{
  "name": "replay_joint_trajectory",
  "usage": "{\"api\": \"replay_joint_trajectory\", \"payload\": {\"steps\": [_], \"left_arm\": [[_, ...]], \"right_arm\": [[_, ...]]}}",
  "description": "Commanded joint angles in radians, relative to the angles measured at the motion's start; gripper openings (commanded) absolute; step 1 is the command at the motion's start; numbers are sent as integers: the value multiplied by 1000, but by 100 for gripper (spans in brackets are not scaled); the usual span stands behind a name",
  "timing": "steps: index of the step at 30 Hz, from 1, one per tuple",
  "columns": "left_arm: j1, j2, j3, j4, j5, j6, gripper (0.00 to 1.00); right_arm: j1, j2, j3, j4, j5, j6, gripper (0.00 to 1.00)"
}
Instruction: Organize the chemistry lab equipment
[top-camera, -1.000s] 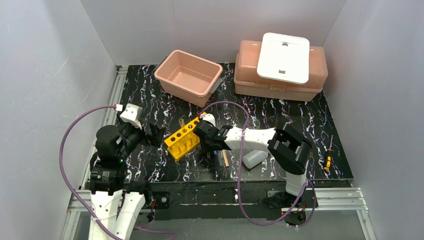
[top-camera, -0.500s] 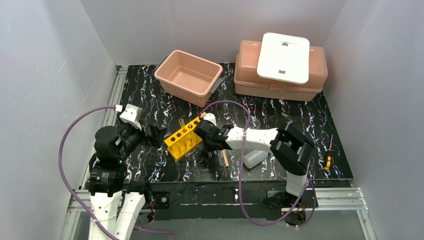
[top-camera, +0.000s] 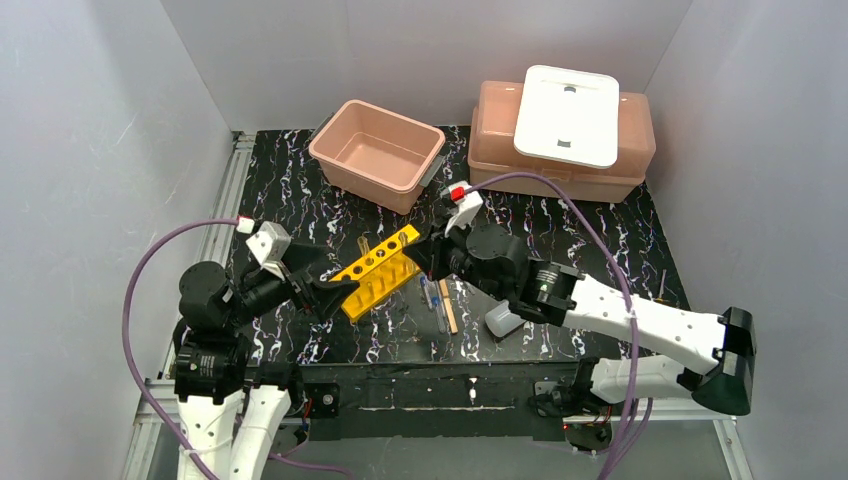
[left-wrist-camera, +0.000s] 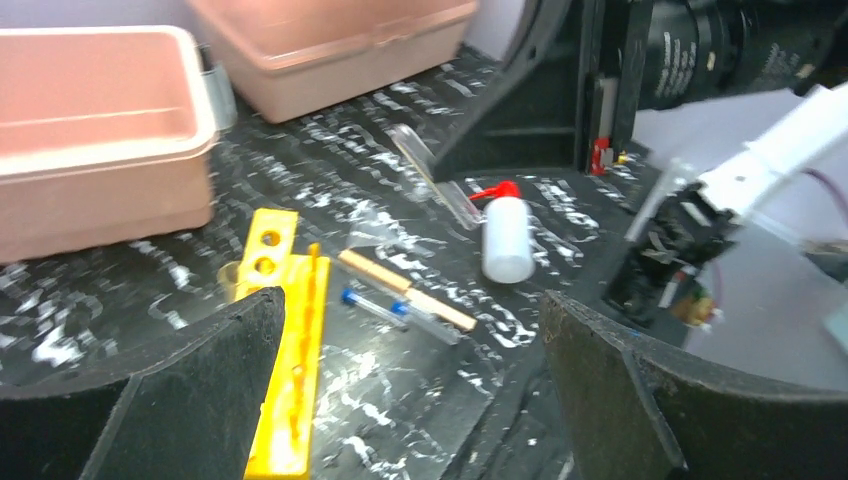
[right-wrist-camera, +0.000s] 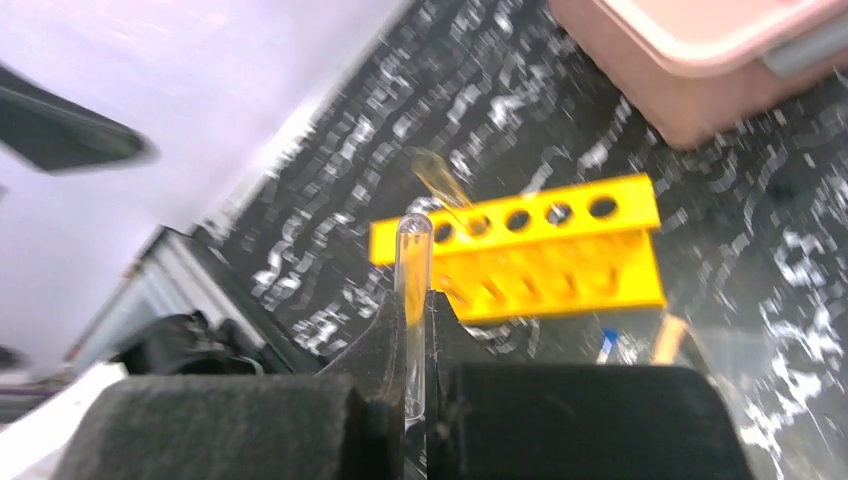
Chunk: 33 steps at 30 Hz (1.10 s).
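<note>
Near-left table (top-camera: 300, 200) corner, left gripper (left-wrist-camera: 410, 320): open.
Right gripper (right-wrist-camera: 418, 315): I hold glass tube (right-wrist-camera: 412, 245) pinched.
Tube: fragile, slippery; grip mid-length.

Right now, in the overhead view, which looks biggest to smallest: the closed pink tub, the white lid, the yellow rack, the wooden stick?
1. closed pink tub
2. white lid
3. yellow rack
4. wooden stick

Black marbled table (top-camera: 600, 240): pink tubs (top-camera: 365, 185), yellow rack (top-camera: 378, 272), squeeze bottle (left-wrist-camera: 505, 245), wooden stick (left-wrist-camera: 405, 290), blue-tipped pipettes (left-wrist-camera: 395, 310).
</note>
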Motion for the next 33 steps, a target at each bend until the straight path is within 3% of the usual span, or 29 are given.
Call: {"api": "replay_joint_trajectory", "payload": {"steps": [1,7,12,16,20,33], "left_arm": [[0,9,-49,162,247,-131,98],[0,23,-79,375,335,-223,98],[0,56,-72,500,387,-315,98],[0,66,-81,531,434,-337,87],[0,60,-86,541,441,-358,84],[0,73,-31,484,373,-319,35]], "right_arm": [[59,-34,73,187,-22,-123,1],[143,-20,61,506,-122,-235,1],[193,23,66,655,-147,-298,1],[210,52,73,737,-193,-319,1],[217,81,86,796,-208,-338,1],[219,82,27,891,-185,-350,1]]}}
